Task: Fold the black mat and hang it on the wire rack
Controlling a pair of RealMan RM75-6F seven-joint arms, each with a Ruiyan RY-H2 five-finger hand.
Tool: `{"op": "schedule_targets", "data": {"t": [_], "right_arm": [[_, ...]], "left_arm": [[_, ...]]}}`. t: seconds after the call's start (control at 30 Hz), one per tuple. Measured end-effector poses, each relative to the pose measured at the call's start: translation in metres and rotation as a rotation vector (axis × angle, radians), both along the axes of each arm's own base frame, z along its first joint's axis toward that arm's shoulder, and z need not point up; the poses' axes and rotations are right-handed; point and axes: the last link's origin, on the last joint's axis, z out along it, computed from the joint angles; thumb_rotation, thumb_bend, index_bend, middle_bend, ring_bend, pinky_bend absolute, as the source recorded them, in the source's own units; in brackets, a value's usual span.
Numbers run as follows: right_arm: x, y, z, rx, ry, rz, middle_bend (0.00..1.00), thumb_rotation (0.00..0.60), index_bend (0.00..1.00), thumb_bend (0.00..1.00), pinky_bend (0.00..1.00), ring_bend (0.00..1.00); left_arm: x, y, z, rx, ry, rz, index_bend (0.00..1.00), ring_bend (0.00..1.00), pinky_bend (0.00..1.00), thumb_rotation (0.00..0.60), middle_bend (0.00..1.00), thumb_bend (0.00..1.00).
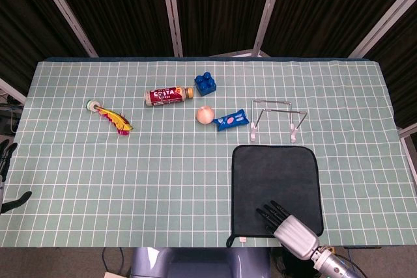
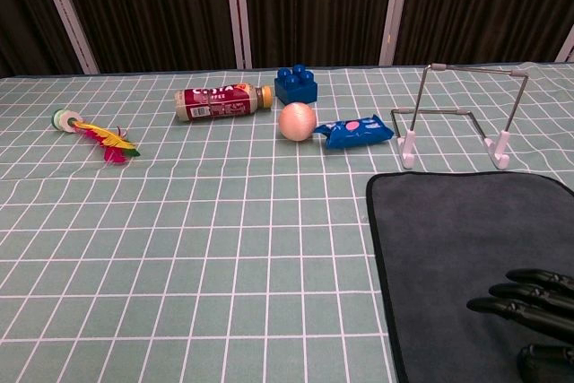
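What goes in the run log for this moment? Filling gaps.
flat black fabric mat: unfolded | right hand: down at near edge, fingers apart | silver wire rack: bare

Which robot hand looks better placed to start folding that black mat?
Probably the right. The right robot hand is down on the near part of the black mat, fingers spread, holding nothing. The left robot hand sits off the table's far left edge, well away from the mat and the wire rack.
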Motion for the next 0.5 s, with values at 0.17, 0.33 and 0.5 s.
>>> {"op": "schedule_targets", "data": {"t": [0.17, 0.33, 0.5], "right_arm": [[-0.002, -0.0018, -0.0009, -0.01, 0.005, -0.003, 0.0, 0.6, 0.39, 0.19, 0.0, 0.0], [-0.0038, -0.0024, -0.0014, -0.012, 0.012, -0.006, 0.0, 0.6, 0.39, 0.19, 0.0, 0.0], [-0.0033, -0.0039, -0.0004, -0.022, 0.004, -0.009, 0.0, 0.6, 0.39, 0.21, 0.0, 0.0]], "left_arm": [[0.0, 0.0002, 0.0, 0.0, -0.001, 0.001, 0.0, 0.0, 0.0, 0.6, 0.0, 0.0], [0.0005, 0.0, -0.0006, -0.002, 0.002, -0.001, 0.0, 0.0, 0.0, 0.6, 0.0, 0.0], [0.0002, 0.0004, -0.0012, -0.003, 0.002, 0.0, 0.0, 0.0, 0.0, 0.6, 0.0, 0.0]]}}
